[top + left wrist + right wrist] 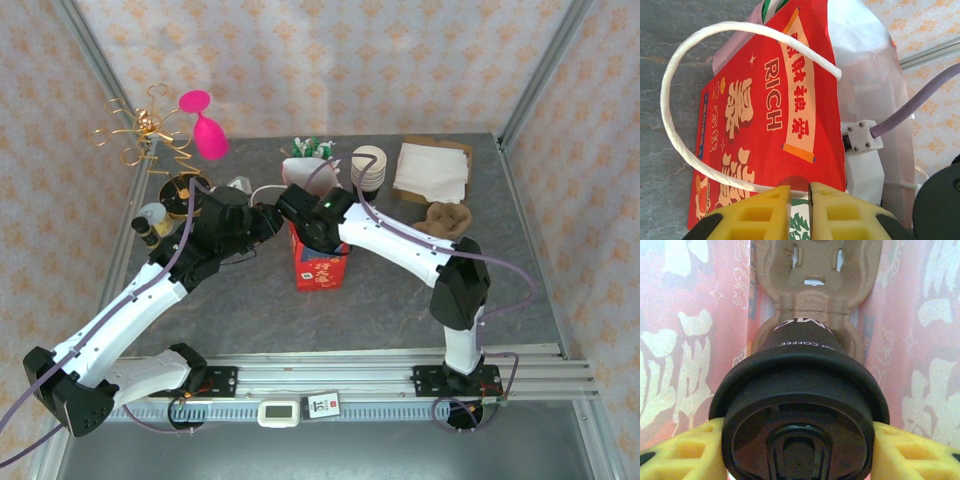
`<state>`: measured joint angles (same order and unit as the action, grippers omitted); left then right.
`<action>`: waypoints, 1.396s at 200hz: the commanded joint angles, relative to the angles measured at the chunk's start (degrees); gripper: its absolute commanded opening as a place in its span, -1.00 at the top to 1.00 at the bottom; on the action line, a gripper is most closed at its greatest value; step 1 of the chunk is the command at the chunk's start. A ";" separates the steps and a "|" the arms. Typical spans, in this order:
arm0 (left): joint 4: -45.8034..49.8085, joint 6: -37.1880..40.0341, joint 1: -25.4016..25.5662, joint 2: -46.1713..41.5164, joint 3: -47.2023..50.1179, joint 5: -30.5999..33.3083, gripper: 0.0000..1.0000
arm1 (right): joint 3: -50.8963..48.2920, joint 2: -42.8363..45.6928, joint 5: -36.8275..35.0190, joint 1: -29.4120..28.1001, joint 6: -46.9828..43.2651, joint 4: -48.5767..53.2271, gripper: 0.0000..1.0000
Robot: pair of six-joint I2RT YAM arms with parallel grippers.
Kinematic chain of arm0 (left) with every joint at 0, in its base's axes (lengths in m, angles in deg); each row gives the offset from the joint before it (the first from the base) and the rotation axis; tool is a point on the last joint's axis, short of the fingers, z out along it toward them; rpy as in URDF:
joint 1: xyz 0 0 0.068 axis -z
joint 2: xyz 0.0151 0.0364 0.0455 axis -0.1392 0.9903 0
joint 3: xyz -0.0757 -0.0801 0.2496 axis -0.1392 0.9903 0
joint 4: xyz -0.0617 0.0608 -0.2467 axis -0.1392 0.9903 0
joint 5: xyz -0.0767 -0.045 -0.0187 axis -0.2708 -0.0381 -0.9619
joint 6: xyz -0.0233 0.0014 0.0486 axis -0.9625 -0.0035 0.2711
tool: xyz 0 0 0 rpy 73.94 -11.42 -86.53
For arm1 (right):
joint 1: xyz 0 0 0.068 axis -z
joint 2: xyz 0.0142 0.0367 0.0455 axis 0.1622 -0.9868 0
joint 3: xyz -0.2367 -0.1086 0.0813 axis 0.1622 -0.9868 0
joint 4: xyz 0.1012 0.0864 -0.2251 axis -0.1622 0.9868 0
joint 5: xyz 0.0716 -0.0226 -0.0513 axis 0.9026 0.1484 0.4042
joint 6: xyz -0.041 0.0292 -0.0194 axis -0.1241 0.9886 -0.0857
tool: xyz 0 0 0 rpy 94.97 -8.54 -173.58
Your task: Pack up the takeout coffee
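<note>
Right wrist view: the right tool [797, 450] is clamped on the coffee [800, 385], with a yellow finger [685, 452] pressed to each side of its black lid. The coffee is inside the bag [690, 340], between the red walls. Its lower end is at the near socket of a brown pulp carrier [815, 270] that lies deeper in the bag.

Left wrist view: the left tool [800, 192] is at the bag's top edge with its fingers nearly together. It seems to pinch the rim between them, though the edge is hard to make out there. The white rope handle [670, 100] loops free over the bag's printed face.

Top view: the bag stands in the middle of the table [400, 310]. The left arm [150, 290] reaches the bag's mouth from the left. The right arm [400, 245] comes from the right and bends down over the mouth. Behind the bag to its right stands a stack of cups [368, 165]. Napkins [432, 170] lie further right, and a second carrier [445, 220] sits to the bag's right.
</note>
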<state>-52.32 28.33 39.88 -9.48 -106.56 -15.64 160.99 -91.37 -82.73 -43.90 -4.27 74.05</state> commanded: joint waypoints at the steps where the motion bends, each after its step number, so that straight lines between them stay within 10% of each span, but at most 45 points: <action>1: 1.36 1.23 0.31 -0.30 -1.77 1.12 0.62 | -4.14 -6.38 0.26 0.67 -1.00 -0.58 0.17; 279: 2.44 1.66 0.29 -1.10 -2.35 3.77 0.50 | -0.34 -7.34 -0.60 0.67 -1.70 1.63 0.01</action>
<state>-50.57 29.36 39.88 -9.48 -106.73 -12.80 162.23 -93.22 -80.83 -43.98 -5.15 75.82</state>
